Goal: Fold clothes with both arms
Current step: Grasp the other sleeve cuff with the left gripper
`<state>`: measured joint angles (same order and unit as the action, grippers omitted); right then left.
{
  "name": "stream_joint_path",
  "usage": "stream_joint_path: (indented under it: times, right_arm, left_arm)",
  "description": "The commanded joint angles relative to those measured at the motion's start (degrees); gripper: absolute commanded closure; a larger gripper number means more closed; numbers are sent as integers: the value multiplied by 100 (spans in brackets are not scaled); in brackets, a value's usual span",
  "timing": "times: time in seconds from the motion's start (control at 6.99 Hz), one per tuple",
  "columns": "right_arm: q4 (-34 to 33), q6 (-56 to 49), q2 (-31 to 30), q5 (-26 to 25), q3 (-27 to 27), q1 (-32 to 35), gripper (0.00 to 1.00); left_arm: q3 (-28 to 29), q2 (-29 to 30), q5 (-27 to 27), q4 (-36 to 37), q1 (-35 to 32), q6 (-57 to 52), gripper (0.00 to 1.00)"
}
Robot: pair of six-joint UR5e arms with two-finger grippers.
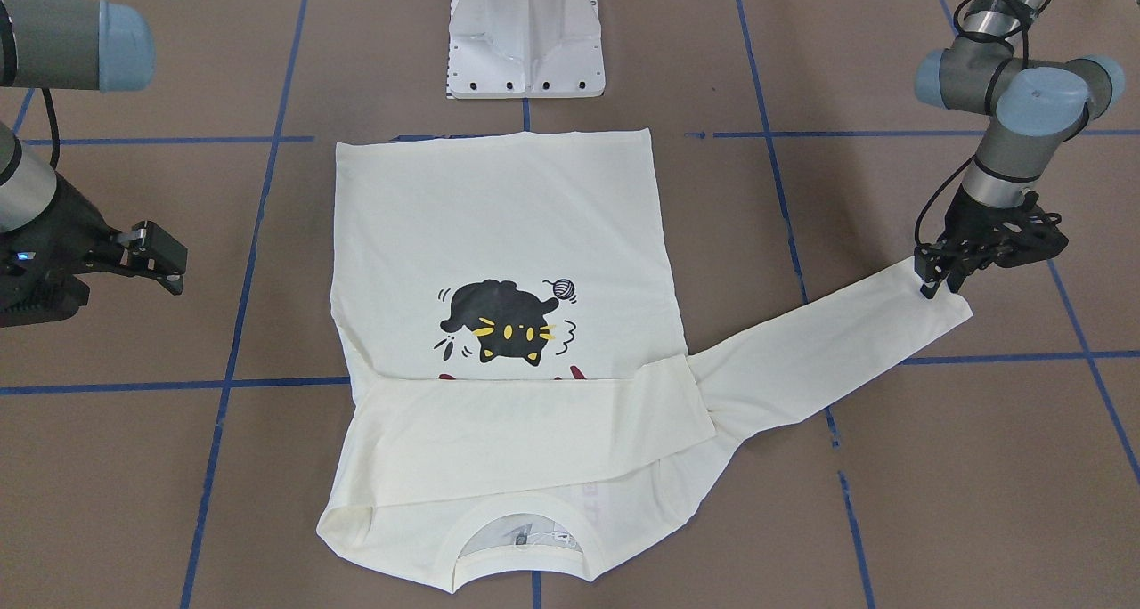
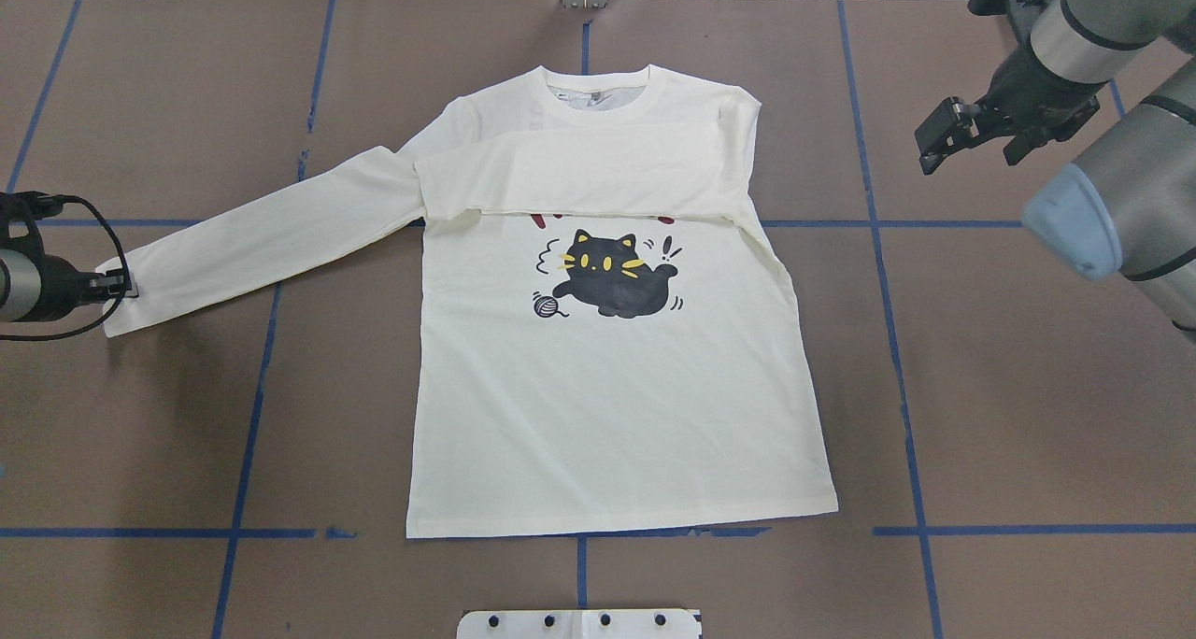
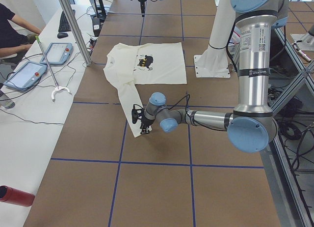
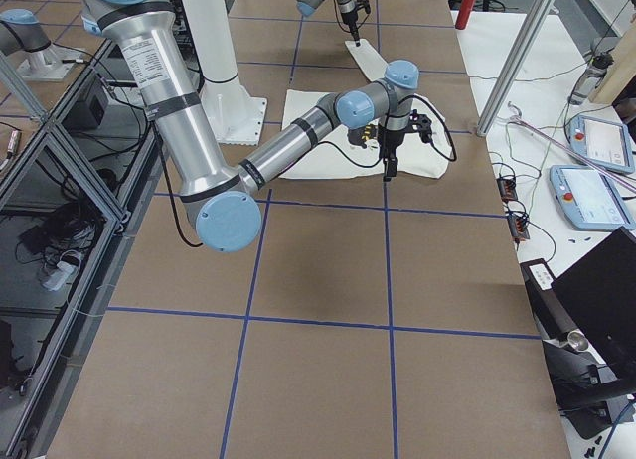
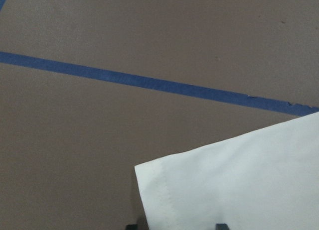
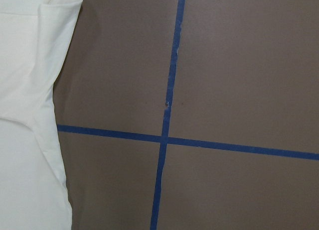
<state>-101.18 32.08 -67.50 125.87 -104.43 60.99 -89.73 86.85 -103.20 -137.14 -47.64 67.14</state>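
A brown counter (image 1: 891, 502) gridded with blue tape (image 1: 240, 262) carries the cream T-shirt (image 1: 499, 217), print up, near the white pedestal (image 1: 525, 39).

Front-facing view: the folded sleeve (image 1: 534, 431) already lies across the chest. The outstretched sleeve (image 1: 828, 351) lies flat, so folding it looks like the step in hand. To do it well, pinch both layers a little inside the hem, lift only just clear, and carry it level onto the folded sleeve. The left end effector (image 1: 942, 281) points down onto the cuff end. The right end effector (image 1: 165, 262) hangs clear of the cloth, jaws apart, holding nothing.

Overhead: the left end effector (image 2: 117, 287) meets the sleeve's end; the right end effector (image 2: 939, 134) is well off beyond the shoulder.

Left side view: the left arm (image 3: 206, 118) reaches out low and nearly level.

Left wrist view: two fingertips (image 5: 221, 226) stand apart over the cuff (image 5: 224, 190), which lies flat and unpinched.

Right wrist view: only the T-shirt's edge (image 6: 30, 115) shows.
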Motion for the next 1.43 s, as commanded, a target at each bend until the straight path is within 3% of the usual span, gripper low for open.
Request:
stream_joint_path:
  times: [0.0, 0.14, 0.43, 0.57, 0.72, 1.0, 1.29]
  right_arm:
    - [-7, 0, 0, -1, 1, 1, 0]
    - [-7, 0, 0, -1, 1, 1, 0]
    - [-7, -9, -8, -1, 10, 9, 0]
    - [-7, -9, -26, -1, 19, 44, 0]
    - [-7, -17, -70, 16, 10, 79, 0]
    - [-7, -331, -420, 60, -34, 315, 0]
    - [2, -860, -920, 314, -43, 737, 0]
  left_arm:
    - [-27, -1, -24, 3, 0, 1, 91]
    - [-166, -1, -51, 20, -8, 9, 100]
    - [-474, -36, -129, 108, -17, 10, 100]
    - [-806, 33, -435, 543, -35, 10, 100]
    - [-1227, 425, -464, 1496, -52, 1, 100]
    - [-1354, 2012, -455, 3501, -149, -17, 100]
    - [-1302, 3017, -481, 3957, -228, 9, 100]
